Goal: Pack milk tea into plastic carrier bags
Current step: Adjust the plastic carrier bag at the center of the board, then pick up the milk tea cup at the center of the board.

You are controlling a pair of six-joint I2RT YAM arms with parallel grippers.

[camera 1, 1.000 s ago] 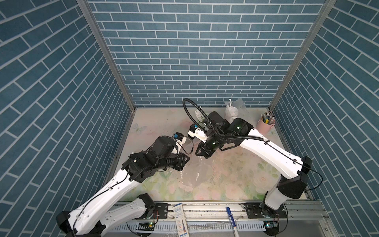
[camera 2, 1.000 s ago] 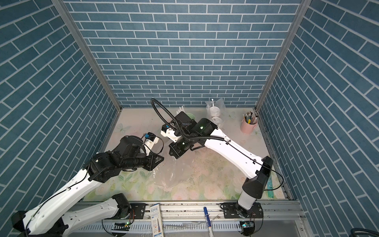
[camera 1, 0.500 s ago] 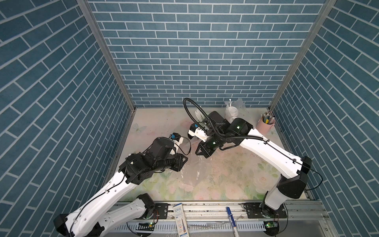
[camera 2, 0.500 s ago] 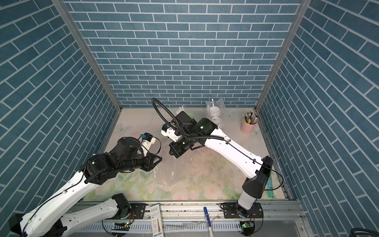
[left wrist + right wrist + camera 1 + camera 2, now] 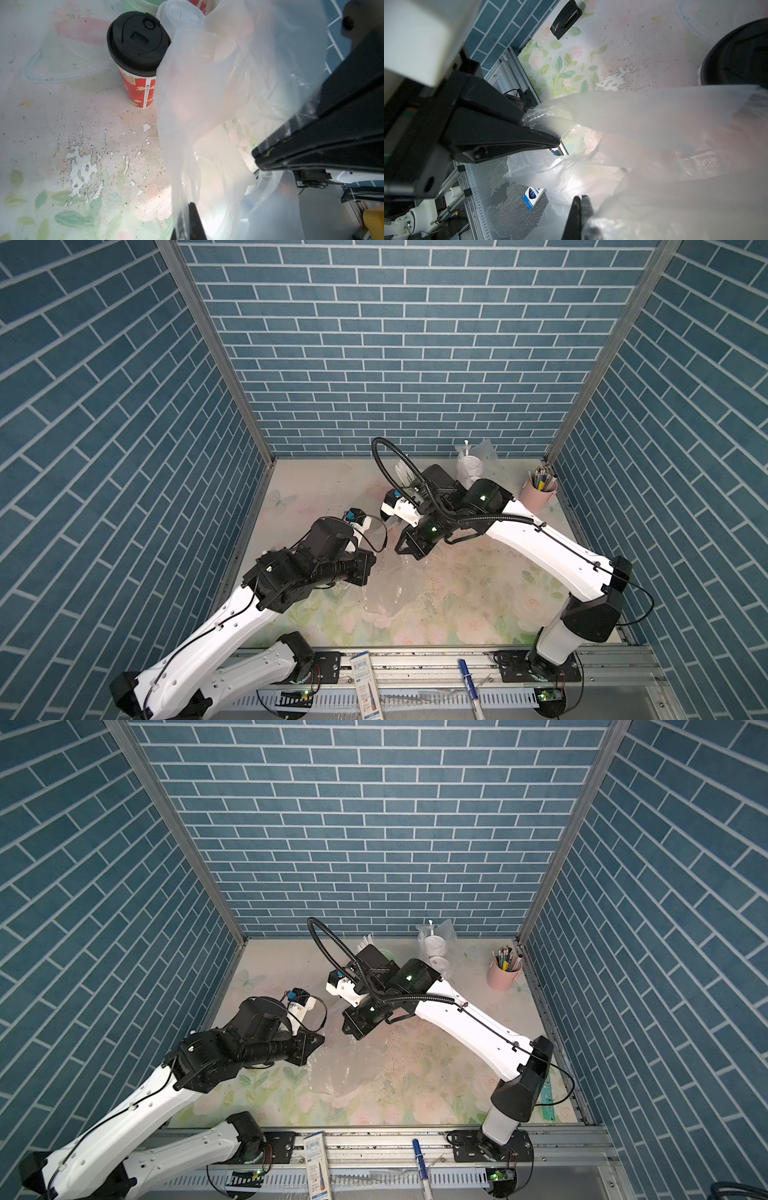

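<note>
The left hand (image 5: 188, 220) had just pinched the carrier bag (image 5: 207, 104) beside the black-lidded cup (image 5: 138, 47) — right hand (image 5: 580, 209) gripped it too, seemingly ready for opening.

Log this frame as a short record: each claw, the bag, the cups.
left claw: shut on the plastic bag edge
right claw: shut on the same bag, opposite side
plastic bag: held up between both claws, no cup visible inside
red cup with black lid: upright on the table, outside the bag
second bag: at the table's far edge, white-lidded cups inside
</note>
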